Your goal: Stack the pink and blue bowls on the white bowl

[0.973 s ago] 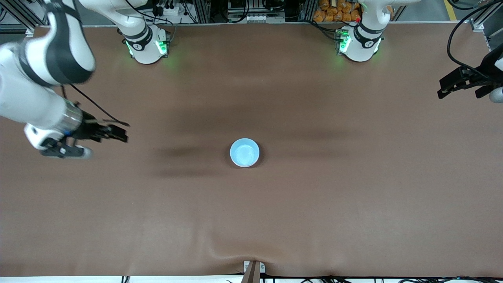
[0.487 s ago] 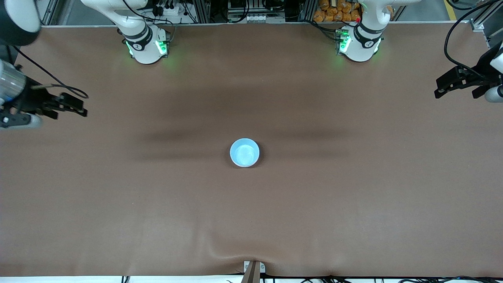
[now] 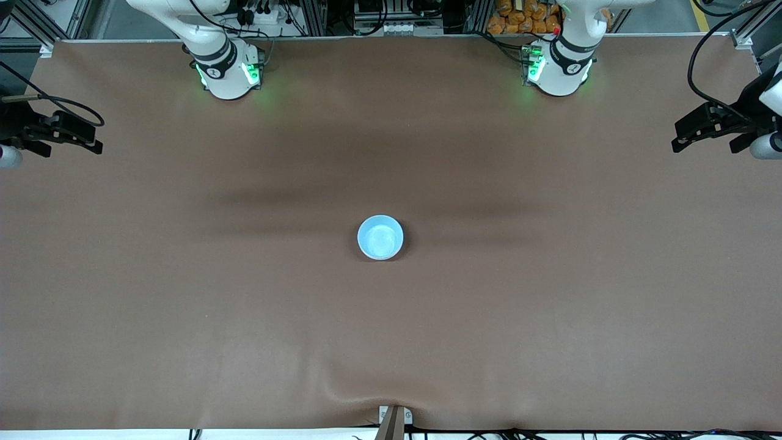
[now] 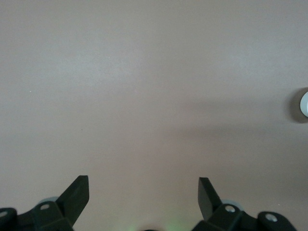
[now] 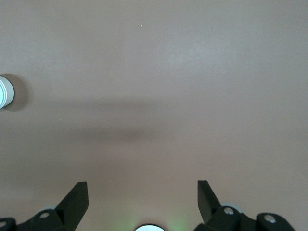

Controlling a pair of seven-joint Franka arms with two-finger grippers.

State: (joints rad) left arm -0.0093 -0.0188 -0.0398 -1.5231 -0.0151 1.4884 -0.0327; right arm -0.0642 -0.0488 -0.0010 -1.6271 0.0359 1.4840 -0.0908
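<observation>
A light blue bowl (image 3: 380,237) stands upright at the middle of the table. Only its blue inside and rim show from above. No pink bowl or white bowl shows on its own; I cannot tell whether any lies under the blue one. A pale bowl edge shows in the left wrist view (image 4: 304,103) and in the right wrist view (image 5: 4,91). My left gripper (image 3: 678,142) is open and empty over the left arm's end of the table, also in its wrist view (image 4: 143,185). My right gripper (image 3: 96,140) is open and empty over the right arm's end (image 5: 143,188).
The brown table cover (image 3: 391,342) has a small wrinkle at its edge nearest the front camera, by a bracket (image 3: 392,421). The two arm bases (image 3: 227,70) (image 3: 559,67) stand along the edge farthest from that camera.
My right gripper has drawn back from over the table to the right arm's end, away from the blue bowl. My left gripper has shifted only slightly. The bowl has not moved.
</observation>
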